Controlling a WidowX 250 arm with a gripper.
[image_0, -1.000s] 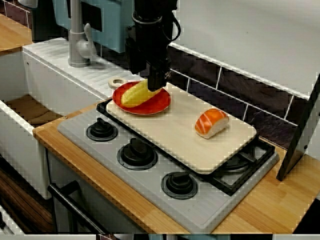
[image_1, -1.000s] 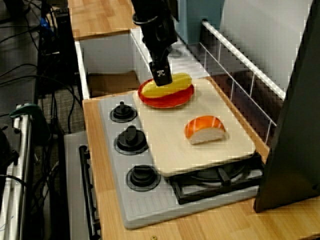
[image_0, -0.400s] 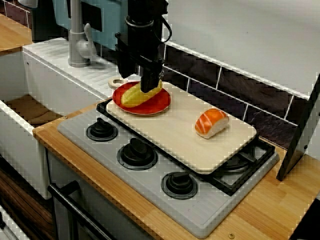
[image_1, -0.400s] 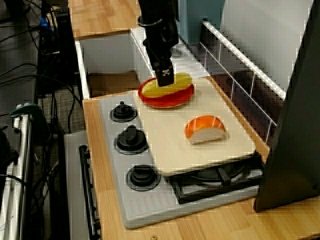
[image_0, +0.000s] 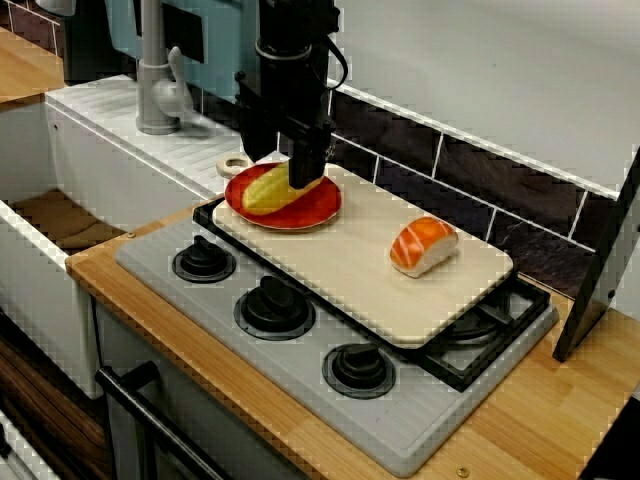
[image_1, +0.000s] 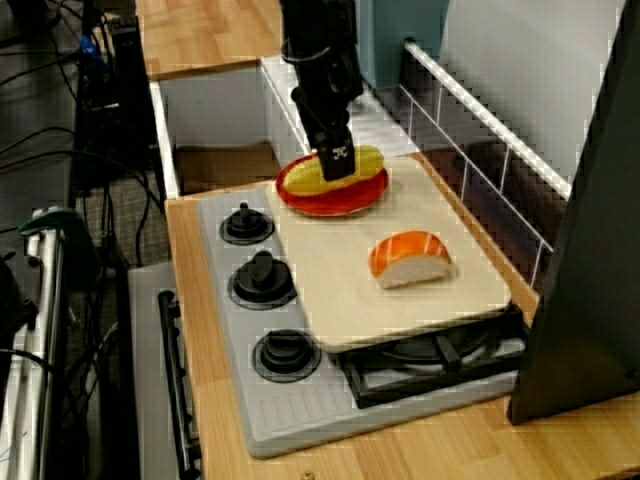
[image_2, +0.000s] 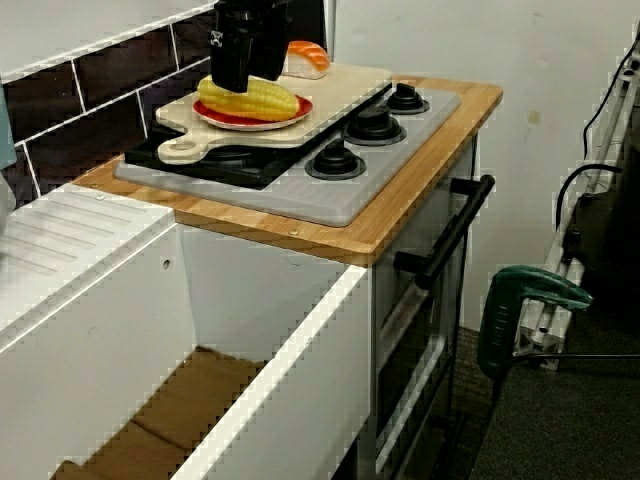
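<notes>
The jaws are down on the corn cob (image_0: 262, 192), which lies on a red plate (image_0: 320, 210) at the sink-side end of the cutting board (image_0: 340, 268), near the back edge of the wooden surface (image_0: 520, 420). They hide part of the cob, but they're open, not clamped. To me this looks like the grasping stage. A lift would call for a firm, centred hold on that rounded cob. A salmon sushi (image_0: 422, 245) sits further along the board, which lies over the hob (image_0: 300, 392). The white sink (image_2: 300, 400) adjoins the surface, and a green clamp (image_2: 522, 305) stands beyond the oven.
</notes>
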